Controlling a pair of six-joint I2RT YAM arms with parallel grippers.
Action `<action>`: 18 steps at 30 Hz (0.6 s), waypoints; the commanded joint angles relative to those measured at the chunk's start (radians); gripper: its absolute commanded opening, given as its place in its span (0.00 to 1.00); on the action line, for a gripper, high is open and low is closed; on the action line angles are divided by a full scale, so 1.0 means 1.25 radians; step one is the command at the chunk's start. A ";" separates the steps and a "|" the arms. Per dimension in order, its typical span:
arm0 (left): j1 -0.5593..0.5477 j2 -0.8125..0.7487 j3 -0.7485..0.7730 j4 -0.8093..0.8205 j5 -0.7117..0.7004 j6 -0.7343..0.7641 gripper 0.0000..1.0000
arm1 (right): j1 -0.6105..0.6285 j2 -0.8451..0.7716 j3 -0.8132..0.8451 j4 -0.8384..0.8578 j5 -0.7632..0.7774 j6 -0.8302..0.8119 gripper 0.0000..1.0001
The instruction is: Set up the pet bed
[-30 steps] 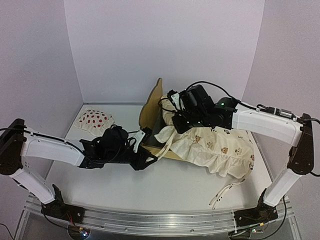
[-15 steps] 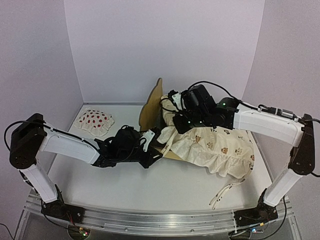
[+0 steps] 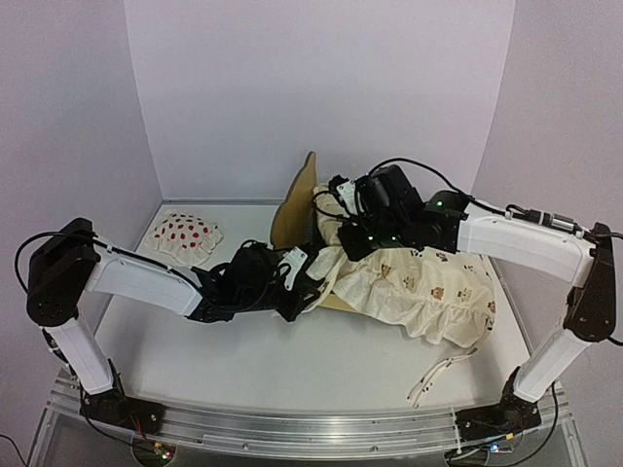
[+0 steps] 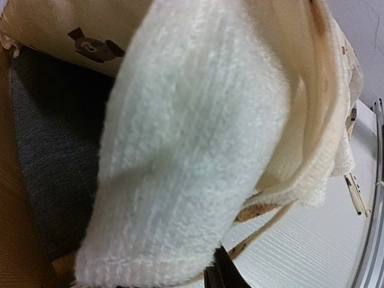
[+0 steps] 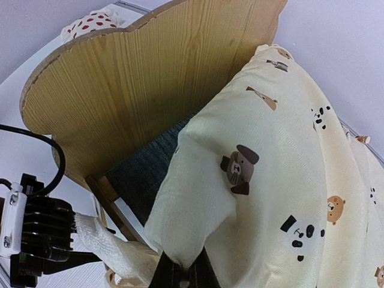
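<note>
The pet bed [image 3: 292,206] stands tilted at the middle back, its plywood headboard [image 5: 150,78] up and its grey felt base [image 5: 147,171] partly bare. The cream animal-print cover [image 3: 428,287] lies heaped over its right side and spills onto the table. My right gripper [image 5: 183,273] is shut on a fold of the cover's printed side, just above the felt base. My left gripper [image 3: 310,282] sits at the bed's near rail, still closing on the cover's white fleecy underside [image 4: 192,138]. That cloth fills the left wrist view, and only one dark fingertip [image 4: 225,273] shows.
A small white pillow with red strawberries [image 3: 183,236] lies at the back left of the table. The cover's tie strings [image 3: 443,375] trail toward the front right edge. Lilac walls close the table on three sides.
My left arm has reached right to the bed's near rail and its jaws are closing on the cover's fleecy edge. The right arm has hardly moved.
</note>
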 commanded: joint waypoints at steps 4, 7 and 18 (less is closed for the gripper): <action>-0.003 -0.001 0.021 0.019 0.064 0.019 0.01 | -0.008 -0.048 -0.007 0.018 0.018 0.008 0.00; -0.004 -0.030 0.014 -0.003 0.056 0.014 0.00 | -0.008 -0.055 -0.014 0.018 0.022 0.011 0.00; -0.012 -0.133 -0.011 -0.097 -0.005 0.020 0.05 | -0.008 -0.078 -0.045 0.021 0.022 0.022 0.00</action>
